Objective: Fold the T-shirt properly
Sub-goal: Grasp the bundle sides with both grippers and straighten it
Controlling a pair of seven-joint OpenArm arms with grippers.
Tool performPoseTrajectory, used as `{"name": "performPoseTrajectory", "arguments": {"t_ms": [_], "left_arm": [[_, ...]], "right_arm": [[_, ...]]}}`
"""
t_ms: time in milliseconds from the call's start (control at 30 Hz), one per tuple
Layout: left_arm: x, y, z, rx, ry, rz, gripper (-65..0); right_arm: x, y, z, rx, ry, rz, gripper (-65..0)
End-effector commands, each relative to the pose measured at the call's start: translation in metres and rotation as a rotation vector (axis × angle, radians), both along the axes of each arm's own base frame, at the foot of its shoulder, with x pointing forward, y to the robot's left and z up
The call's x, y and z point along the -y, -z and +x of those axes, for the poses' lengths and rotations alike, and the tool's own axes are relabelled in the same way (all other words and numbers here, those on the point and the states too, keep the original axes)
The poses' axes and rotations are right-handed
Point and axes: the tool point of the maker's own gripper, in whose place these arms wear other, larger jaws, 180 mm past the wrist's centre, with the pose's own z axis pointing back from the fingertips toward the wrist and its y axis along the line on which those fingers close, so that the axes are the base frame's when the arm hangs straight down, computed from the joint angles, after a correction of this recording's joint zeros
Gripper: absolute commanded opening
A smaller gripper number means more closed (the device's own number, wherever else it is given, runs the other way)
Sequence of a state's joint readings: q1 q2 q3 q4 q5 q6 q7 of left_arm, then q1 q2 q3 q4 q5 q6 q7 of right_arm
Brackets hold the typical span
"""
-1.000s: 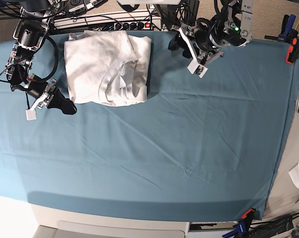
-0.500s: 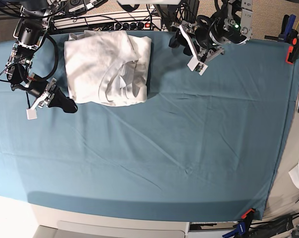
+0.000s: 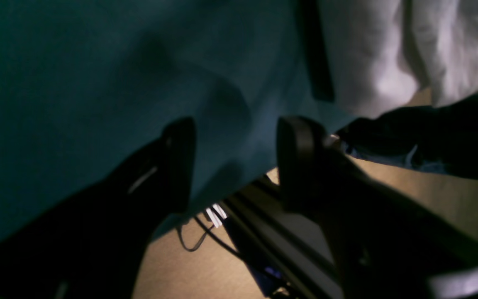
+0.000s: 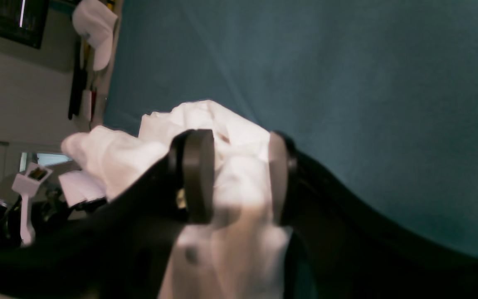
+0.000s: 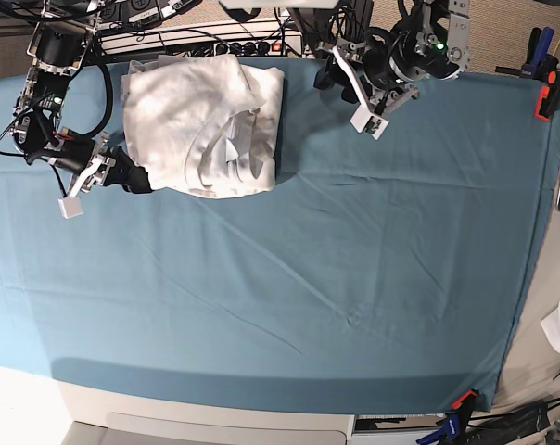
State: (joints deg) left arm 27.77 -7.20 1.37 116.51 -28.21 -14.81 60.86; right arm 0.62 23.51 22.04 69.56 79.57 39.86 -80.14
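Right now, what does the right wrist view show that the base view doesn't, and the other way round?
Only the right wrist view shows T-shirt cloth lying between the right gripper's jaws. Only the base view shows the whole folded T-shirt, the left gripper raised well clear of it, and the orange clamps at the table edge. Both show the shirt, the right gripper at its edge, and the teal cover.

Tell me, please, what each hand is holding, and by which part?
The right hand straddles the T-shirt's near left corner, jaws not visibly clamped. The left hand holds nothing.

Robotics lab: clamped teal table cover (image 5: 354, 278), cables (image 5: 215, 42).
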Motion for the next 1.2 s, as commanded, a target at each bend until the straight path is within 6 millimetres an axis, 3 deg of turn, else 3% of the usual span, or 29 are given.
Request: {"name": "performPoseTrajectory", "arguments": {"t_ms": [0, 67, 100, 300, 433, 600, 1000, 1100, 1167], "left_arm": [[0.006, -0.006, -0.001, 0.000, -0.006, -0.034, -32.6], [0.014, -0.009, -0.004, -0.006, -0.015, -0.072, -32.6], [0.016, -0.010, -0.004, -0.006, -0.018, -0.083, -32.6], [0.040, -0.017, -0.005, 0.014, 0.004, -0.131, -32.3], [0.062, -0.025, -0.005, 0.018, 0.013, -0.169, -22.1], [0.086, -0.033, -0.010, 0.031, 0.048, -0.198, -21.4], [0.093, -0.027, -0.007, 0.040, 0.048, -0.180, -21.5], [0.093, -0.025, -0.007, 0.035, 0.048, -0.178, -28.1], [0.092, -0.024, -0.006, 0.029, 0.034, -0.175, -39.3]], "right_arm": [[0.005, -0.013, 0.007, 0.042, 0.000, -0.008, -54.2], [0.006, -0.012, 0.007, 0.039, -0.001, -0.014, -64.2], [0.006, -0.012, 0.007, 0.039, -0.001, -0.014, -65.0], [0.006, -0.012, 0.007, 0.039, -0.001, -0.013, -65.0], [0.006, -0.012, 0.007, 0.038, -0.001, -0.013, -65.0], [0.006, -0.012, 0.007, 0.038, -0.001, -0.013, -65.0], [0.005, -0.012, 0.007, 0.039, -0.001, -0.013, -65.0], [0.005, -0.012, 0.007, 0.039, -0.001, -0.013, -65.0], [0.005, -0.012, 0.007, 0.039, -0.001, -0.013, -65.0]]}}
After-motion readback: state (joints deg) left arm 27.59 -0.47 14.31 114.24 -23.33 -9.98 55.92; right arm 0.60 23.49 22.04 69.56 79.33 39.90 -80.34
